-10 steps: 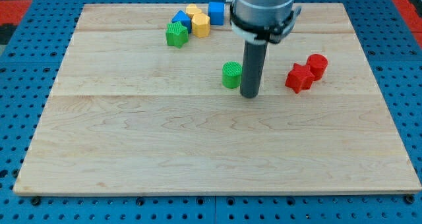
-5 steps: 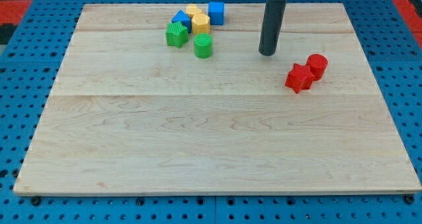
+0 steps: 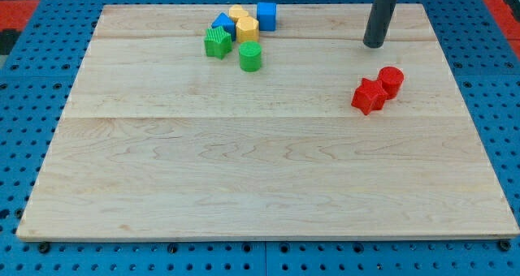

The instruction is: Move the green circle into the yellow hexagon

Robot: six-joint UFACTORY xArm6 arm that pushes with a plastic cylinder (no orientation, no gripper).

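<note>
Camera view: the green circle (image 3: 250, 57) sits just below the yellow hexagon (image 3: 248, 30), apparently touching; my tip (image 3: 374, 45) stands well right of it; no pincer exists to judge.

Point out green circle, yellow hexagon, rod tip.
green circle (image 3: 250, 56), camera view, on its ridged top face.
yellow hexagon (image 3: 248, 30), camera view, on its top face.
my tip (image 3: 374, 44), camera view, at the rod's very lower end.

Green circle (image 3: 250, 56) upright, touching yellow hexagon (image 3: 248, 30) (just below it)
</note>
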